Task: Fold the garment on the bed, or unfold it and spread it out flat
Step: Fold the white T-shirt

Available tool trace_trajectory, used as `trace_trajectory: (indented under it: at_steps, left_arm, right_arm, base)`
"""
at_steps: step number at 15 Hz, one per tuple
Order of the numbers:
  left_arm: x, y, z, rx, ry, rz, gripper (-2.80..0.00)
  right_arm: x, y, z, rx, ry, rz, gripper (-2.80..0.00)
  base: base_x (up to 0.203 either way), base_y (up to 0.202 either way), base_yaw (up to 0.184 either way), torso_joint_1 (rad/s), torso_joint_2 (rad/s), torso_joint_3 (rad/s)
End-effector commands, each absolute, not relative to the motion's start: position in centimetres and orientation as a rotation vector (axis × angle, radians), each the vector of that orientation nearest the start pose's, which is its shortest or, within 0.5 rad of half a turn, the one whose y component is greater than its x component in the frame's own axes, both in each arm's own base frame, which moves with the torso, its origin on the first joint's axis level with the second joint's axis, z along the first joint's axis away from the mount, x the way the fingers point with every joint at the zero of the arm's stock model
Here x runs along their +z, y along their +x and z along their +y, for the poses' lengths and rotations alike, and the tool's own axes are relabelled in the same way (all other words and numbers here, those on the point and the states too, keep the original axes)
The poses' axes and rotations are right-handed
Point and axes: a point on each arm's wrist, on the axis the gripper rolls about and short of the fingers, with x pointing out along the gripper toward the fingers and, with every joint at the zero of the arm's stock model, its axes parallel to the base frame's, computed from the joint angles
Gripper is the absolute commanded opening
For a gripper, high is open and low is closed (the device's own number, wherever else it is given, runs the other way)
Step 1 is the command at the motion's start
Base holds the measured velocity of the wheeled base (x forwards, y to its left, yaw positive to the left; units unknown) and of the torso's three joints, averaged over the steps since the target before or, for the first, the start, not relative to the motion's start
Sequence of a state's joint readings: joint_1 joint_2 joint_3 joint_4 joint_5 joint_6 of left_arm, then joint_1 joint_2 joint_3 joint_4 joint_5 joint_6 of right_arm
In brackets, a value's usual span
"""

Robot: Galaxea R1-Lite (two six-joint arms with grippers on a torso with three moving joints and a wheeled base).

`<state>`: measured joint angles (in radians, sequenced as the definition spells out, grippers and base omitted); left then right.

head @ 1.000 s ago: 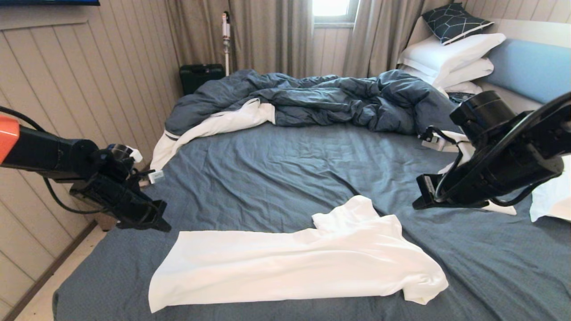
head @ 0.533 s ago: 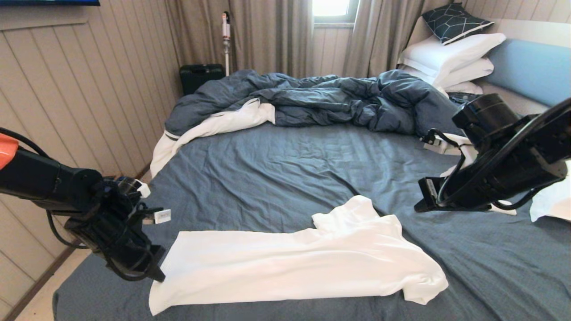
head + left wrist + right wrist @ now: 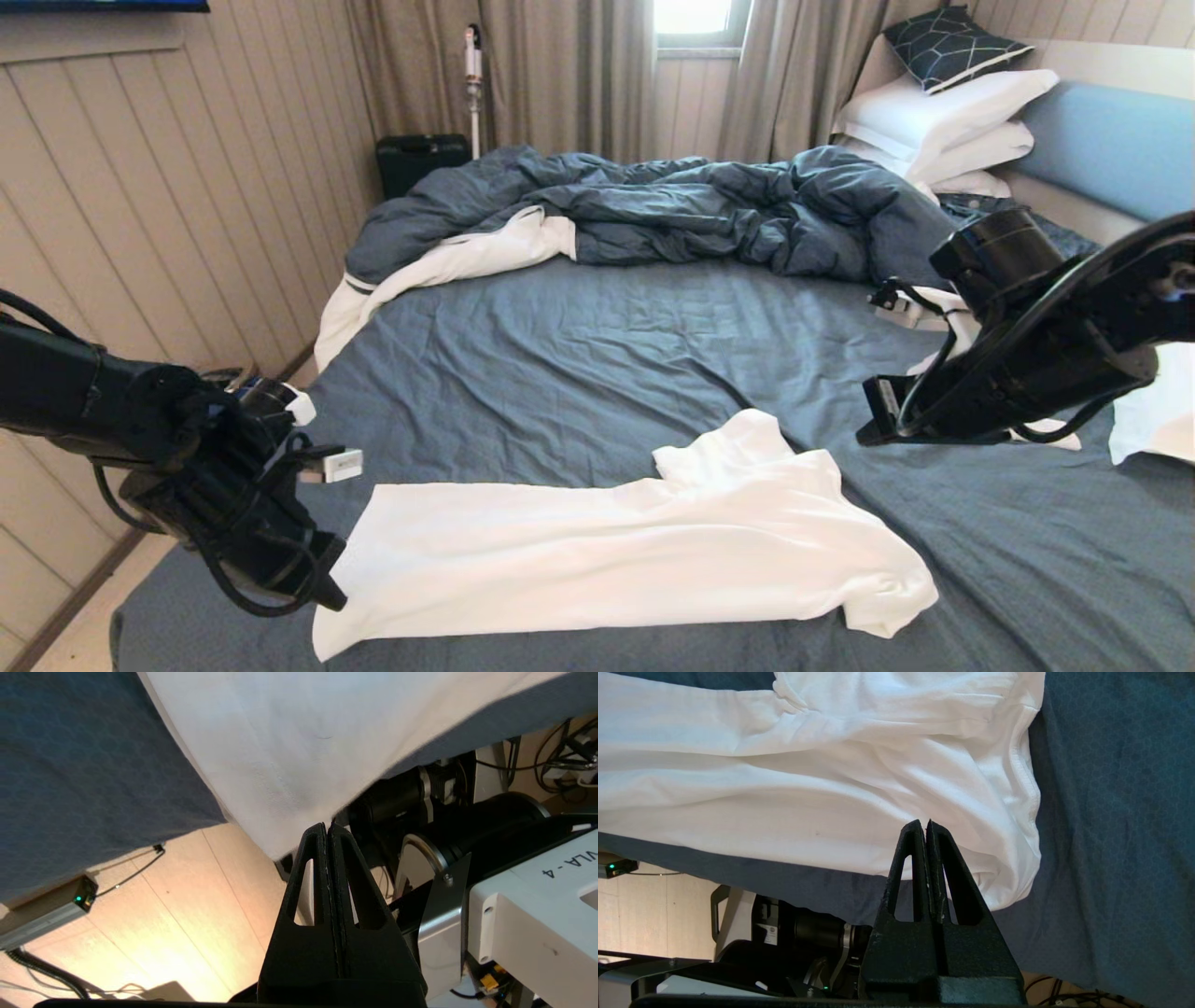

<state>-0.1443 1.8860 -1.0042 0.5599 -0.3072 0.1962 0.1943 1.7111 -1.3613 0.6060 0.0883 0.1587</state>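
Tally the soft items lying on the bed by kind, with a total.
White short-sleeved T-shirt: 1
Rumpled dark-blue duvet with white lining: 1
White pillows stacked at the headboard: 2
Dark patterned cushion: 1
White cloth or pillow at the right edge, partly behind the right arm: 1
Total: at least 6

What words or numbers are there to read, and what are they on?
"VLA-4" on the white robot part in the left wrist view; the start is cut off by the picture's edge.
The white sticker on the black robot part: too small to read.
The T-shirt: no print showing.
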Motion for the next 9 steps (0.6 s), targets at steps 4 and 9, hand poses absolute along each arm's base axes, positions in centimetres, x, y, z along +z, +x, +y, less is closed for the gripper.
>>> trace_trajectory:
  at_steps: [4,9]
  left_arm:
    - [9.6,25.6,-5.8,-0.553,0.107,1.427,-2.80]
    - [8.1,30.0,-6.9,-0.546,0.120,1.421,-2.80]
  right_arm:
    - [22.1,28.8,5.9,0.183,0.095,0.978,-2.80]
    - [22.8,28.6,5.8,0.182,0.096,0.955,-2.80]
  base:
    - [0.000,0.000,0.000,0.000,0.00,0.000]
    - [0.000,0.000,0.000,0.000,0.00,0.000]
